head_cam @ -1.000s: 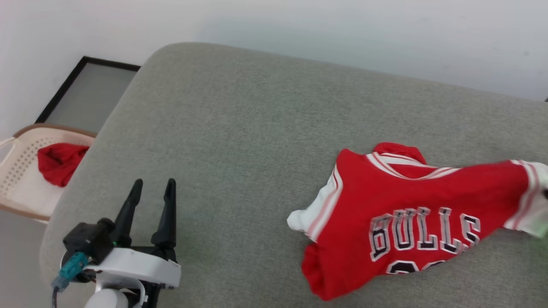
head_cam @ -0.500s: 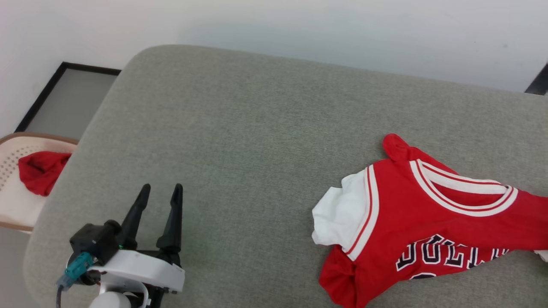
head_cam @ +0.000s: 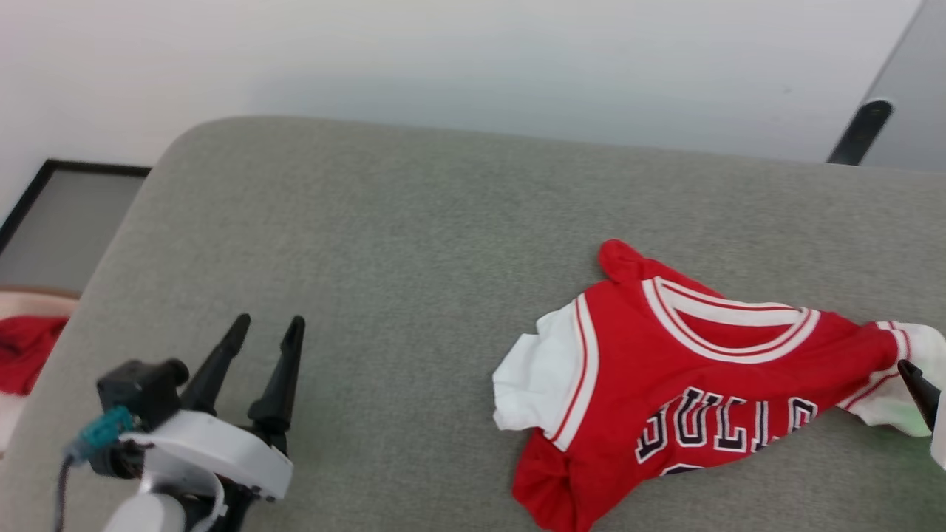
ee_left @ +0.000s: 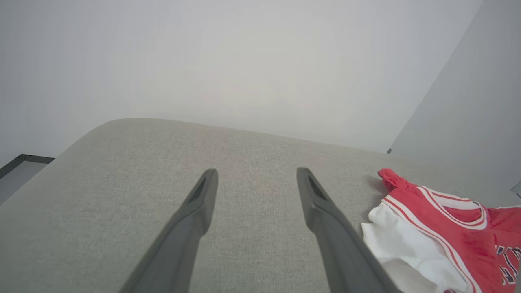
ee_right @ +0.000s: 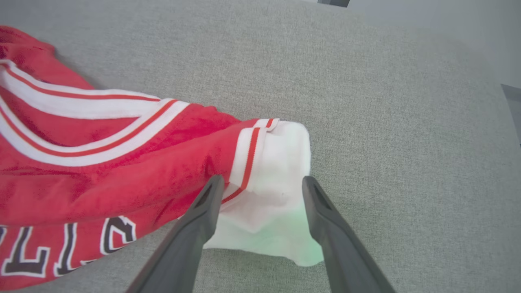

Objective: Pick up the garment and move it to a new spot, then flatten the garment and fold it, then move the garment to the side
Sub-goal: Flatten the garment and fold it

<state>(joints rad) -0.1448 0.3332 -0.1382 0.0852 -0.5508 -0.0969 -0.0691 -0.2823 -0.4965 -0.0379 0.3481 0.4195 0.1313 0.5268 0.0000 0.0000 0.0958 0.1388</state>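
The garment [head_cam: 687, 384] lies on the right half of the grey fabric-covered surface [head_cam: 384, 244], chest side up and rumpled. Its striped neckline faces the pale wall [head_cam: 473, 59]. The black, white-outlined "BULLS" lettering runs across the front, with only the top edge of a number showing below it. The lower part of the shirt is bunched into a red fold near the front edge of the surface, and a small red lump of cloth pokes out beyond the collar. 1 white sleeve [head_cam: 536, 377] spreads flat toward the middle of the surface.

The other white sleeve [ee_right: 272, 191] is at the right pincer [ee_right: 263, 181]. Seen from the right wrist, its 2 dark fingers stand wide apart over that sleeve. The left one is above the red-and-white trim and the right one above the sleeve's outer edge, and they are not pinching the cloth. From the head, just 1 dark fingertip [head_cam: 916, 380] of it shows at the right border, touching or just above the sleeve.

The left pincer [head_cam: 267, 325] hovers well apart from the shirt, over the bare left part of the surface, its fingers spread wide with nothing between them.

Off the left edge there is a pale basket [head_cam: 33, 299] with a red cloth [head_cam: 26, 351] in it.
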